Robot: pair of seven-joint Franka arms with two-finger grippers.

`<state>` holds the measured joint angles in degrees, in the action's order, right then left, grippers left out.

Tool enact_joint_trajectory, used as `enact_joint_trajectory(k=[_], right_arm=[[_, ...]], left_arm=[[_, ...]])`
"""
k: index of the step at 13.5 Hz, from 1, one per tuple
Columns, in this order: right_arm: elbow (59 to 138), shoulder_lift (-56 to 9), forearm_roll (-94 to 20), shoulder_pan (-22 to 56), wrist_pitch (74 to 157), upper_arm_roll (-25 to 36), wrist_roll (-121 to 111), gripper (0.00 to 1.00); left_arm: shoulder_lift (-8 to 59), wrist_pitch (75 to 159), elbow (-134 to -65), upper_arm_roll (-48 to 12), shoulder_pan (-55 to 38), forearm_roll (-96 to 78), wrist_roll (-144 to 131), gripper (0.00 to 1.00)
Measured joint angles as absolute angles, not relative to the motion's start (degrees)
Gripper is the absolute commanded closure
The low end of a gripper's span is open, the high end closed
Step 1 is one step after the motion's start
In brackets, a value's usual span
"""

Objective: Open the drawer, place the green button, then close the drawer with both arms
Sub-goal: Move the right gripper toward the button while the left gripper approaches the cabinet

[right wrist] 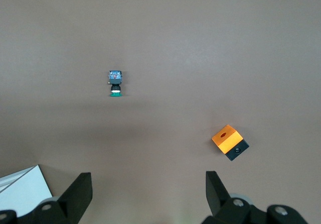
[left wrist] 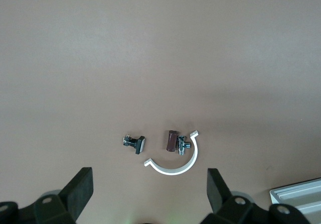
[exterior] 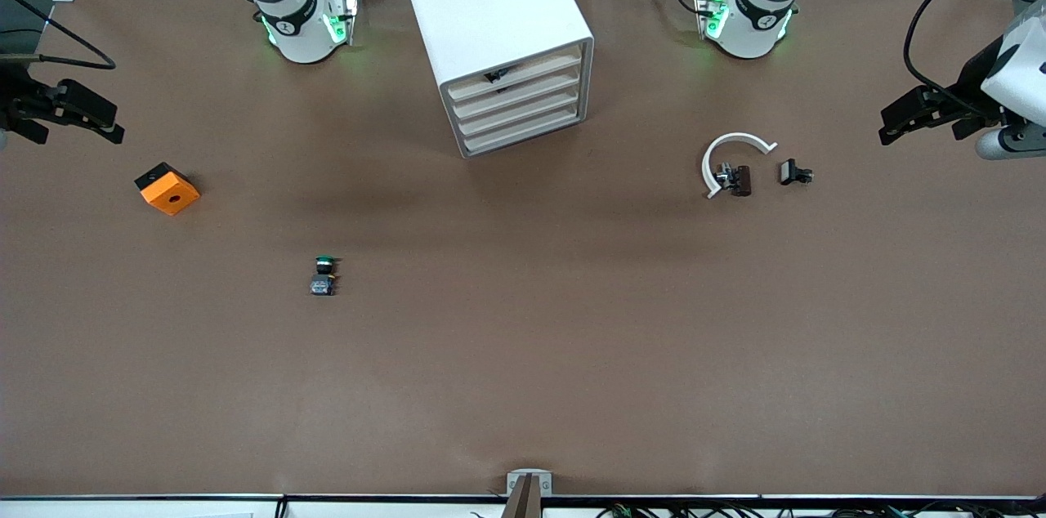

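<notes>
Two arms flank your table (exterior: pixel 523 371), both held out at the ends and waiting. Biggest item: the white cabinet (exterior: pixel 490 7), set between the two bases, its four cream slat fronts facing the front camera at a slant; all four look pushed in, including the drawer (exterior: pixel 518 81) at the top of the stack, where a small dark mark shows on the front. You have the left gripper (exterior: pixel 927 116) hanging over the left arm's end of the table, fingers (left wrist: pixel 80 191) spread wide, nothing between them. The right gripper (exterior: pixel 69 111) hangs over the right arm's end, fingers (right wrist: pixel 80 194) likewise wide apart and holding nothing. Next in size, the orange cube (exterior: pixel 167 189) with its dark hole sits near the right gripper, toward the right arm's end. A white curved band (exterior: pixel 730 157) with a small brown-and-metal piece at its open side lies toward the left arm's end; just beside it, apart, a small black clip (exterior: pixel 794 173). Smallest: the button (exterior: pixel 324 274), lying on its side on bare table, green cap pointing toward the bases, nearer the front camera than the cube and the cabinet, well apart from both.
</notes>
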<state>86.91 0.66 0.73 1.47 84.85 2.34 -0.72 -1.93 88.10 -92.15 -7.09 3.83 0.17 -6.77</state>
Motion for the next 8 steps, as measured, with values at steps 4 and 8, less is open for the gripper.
enact_joint_trajectory(k=[4, 8], right_arm=[[86.91, 0.66, 0.73, 1.47, 84.88, 2.34, -0.72, 0.0], [86.91, 0.66, 0.73, 1.47, 84.95, 2.33, -0.72, 0.0]], left_arm=[[-1.86, 88.09, -92.12, -7.1, 3.83, 0.17, -6.77, 0.0], [0.47, 88.07, -92.13, -7.28, 3.63, 0.17, -6.77, 0.0]])
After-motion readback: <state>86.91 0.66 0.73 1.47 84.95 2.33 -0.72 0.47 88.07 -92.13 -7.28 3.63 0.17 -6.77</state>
